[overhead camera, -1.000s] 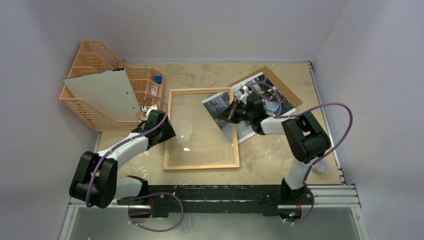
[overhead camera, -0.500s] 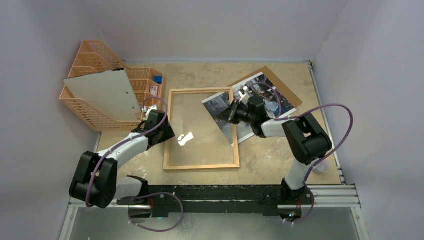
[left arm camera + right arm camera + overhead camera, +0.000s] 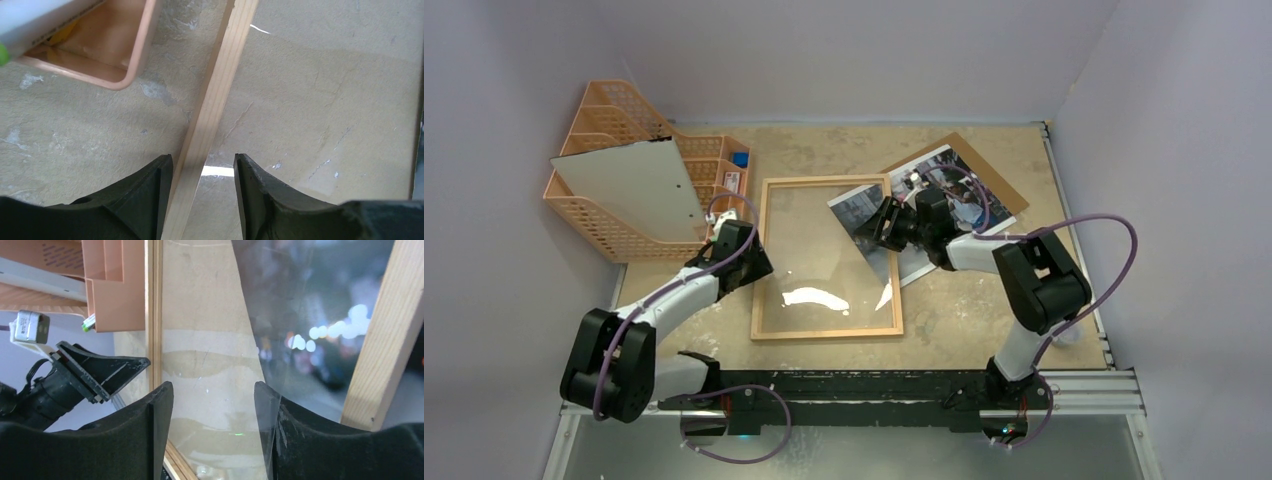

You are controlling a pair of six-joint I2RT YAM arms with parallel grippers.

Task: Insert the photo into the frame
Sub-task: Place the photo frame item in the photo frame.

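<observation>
Right end effector [image 3: 214, 390] is spread wide, gripping nothing, right at the edge of the photo [image 3: 856, 212], which lies skewed under the right rail of the frame [image 3: 824, 331]. Left end effector [image 3: 202, 162] loosely straddles the left rail, unclenched.

This is looking like a robot lab, not a home. A left arm [image 3: 679, 290] and a right arm [image 3: 1029, 275] are sitting bolted to a metal rail [image 3: 894, 385] at the near edge of a table [image 3: 984, 310]. Plain pale walls [image 3: 854, 60] are boxing the table in on three sides, like a test booth. Purple cables [image 3: 1136, 245] are looping off both arms. The tan table top is showing scuffs and white marks. An orange rack [image 3: 609, 110] is standing in the far left corner.
</observation>
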